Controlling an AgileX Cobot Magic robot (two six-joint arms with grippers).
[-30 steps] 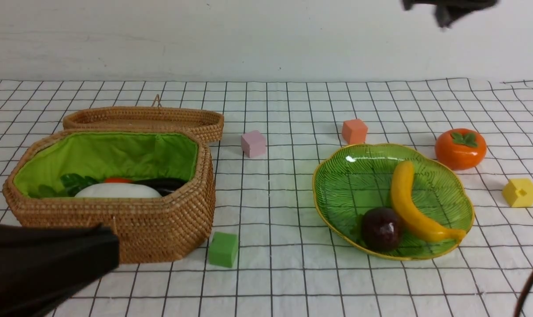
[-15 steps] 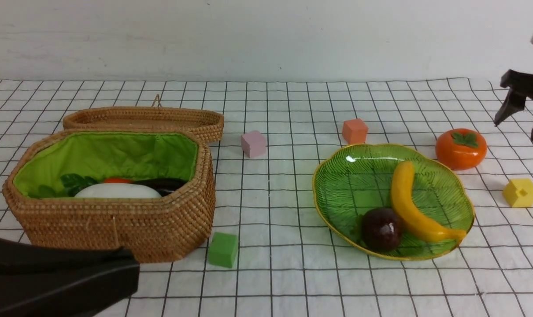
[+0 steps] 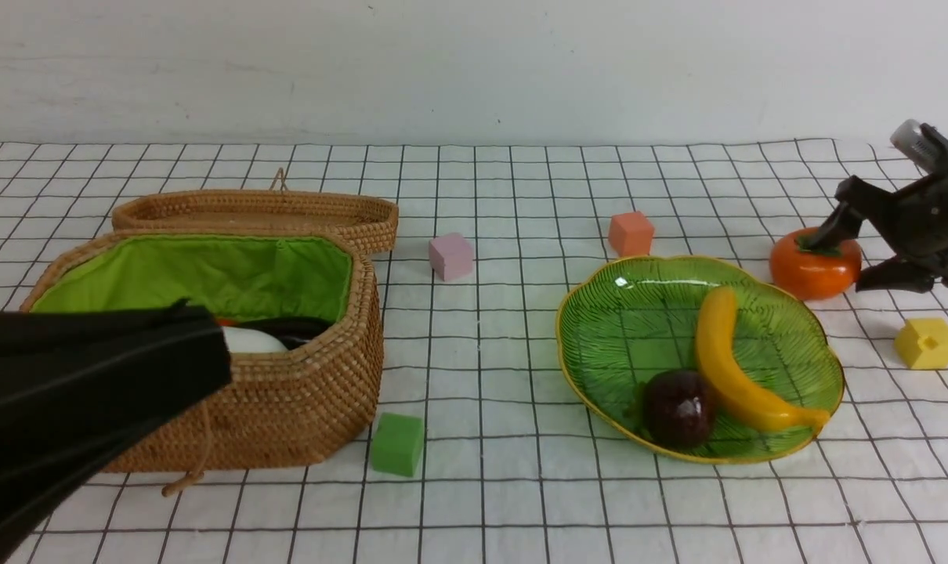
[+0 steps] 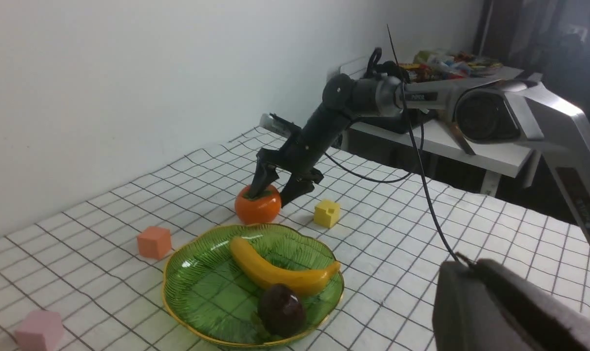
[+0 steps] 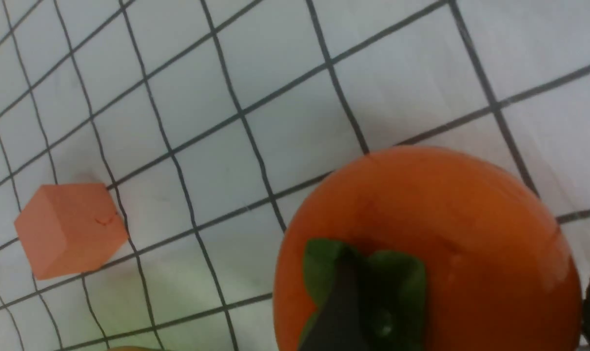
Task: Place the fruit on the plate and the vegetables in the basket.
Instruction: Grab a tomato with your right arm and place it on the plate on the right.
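The orange persimmon (image 3: 803, 274) sits on the cloth just behind the green leaf-shaped plate (image 3: 599, 329). My right gripper (image 3: 834, 265) is open around it, one finger over its green leaf top and the other beside its far flank (image 5: 446, 234). The yellow banana (image 3: 729, 368) and the dark mangosteen (image 3: 678, 407) lie on the plate. The wicker basket (image 3: 302, 399) with green lining holds a white radish (image 3: 251, 341) and a dark eggplant (image 3: 294, 329). My left gripper (image 3: 208, 348) is shut and empty, and hovers in front of the basket, hiding much of its contents.
The woven lid (image 3: 262, 211) lies behind the basket. Foam cubes lie scattered about: pink (image 3: 450, 256), orange (image 3: 631, 233), green (image 3: 396, 444) in front of the basket and yellow (image 3: 925, 343) right of the plate. A wall stands behind the table.
My right gripper came down from high up at the right, opened and settled around the persimmon. My left gripper rose and now covers part of the basket.
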